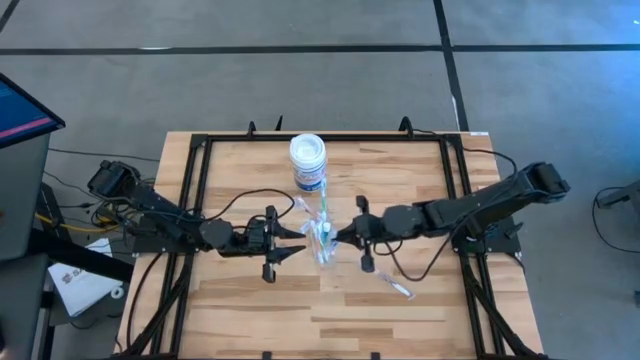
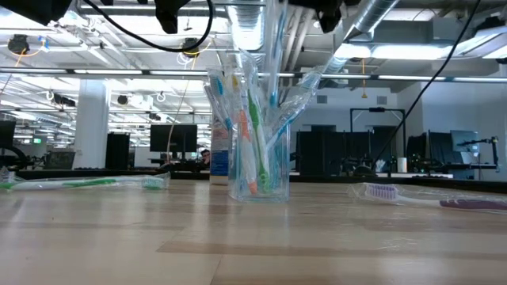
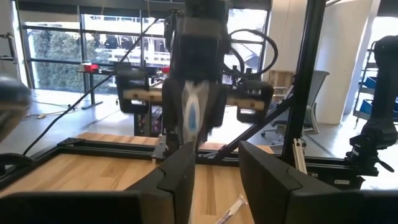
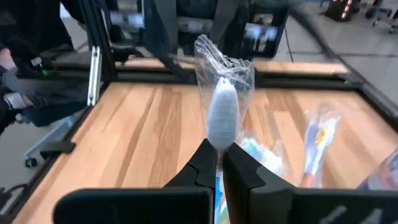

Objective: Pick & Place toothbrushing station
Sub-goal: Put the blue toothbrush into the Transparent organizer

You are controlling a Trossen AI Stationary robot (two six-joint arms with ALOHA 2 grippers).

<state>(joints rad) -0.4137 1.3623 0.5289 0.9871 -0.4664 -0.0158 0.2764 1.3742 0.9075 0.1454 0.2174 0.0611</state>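
Note:
The clear plastic cup (image 1: 322,246) (image 2: 258,184) stands mid-table with several wrapped blue, green and white toothbrushes upright in it. My right gripper (image 1: 340,236) (image 4: 221,149) is just right of the cup, shut on one wrapped toothbrush (image 4: 222,111) that stands above the bundle (image 2: 274,47). My left gripper (image 1: 300,240) (image 3: 214,163) hovers open just left of the cup, with nothing between its fingers. Loose toothbrushes lie flat on the table at the near right (image 1: 400,288) (image 2: 428,195) and the left (image 2: 79,184). My right gripper pinches the wrapped toothbrush between its two fingers, just below the white head (image 4: 219,138). The fingers come almost level from the table's right and lie across the brush. The brush stands upright with its head above the fingers. I cannot tell whether its lower end is inside the cup.
A white round jar with a blue label (image 1: 307,160) stands behind the cup toward the far edge. A black frame (image 1: 200,200) runs around the wooden table top. Another wrapped brush leans in the cup toward the jar.

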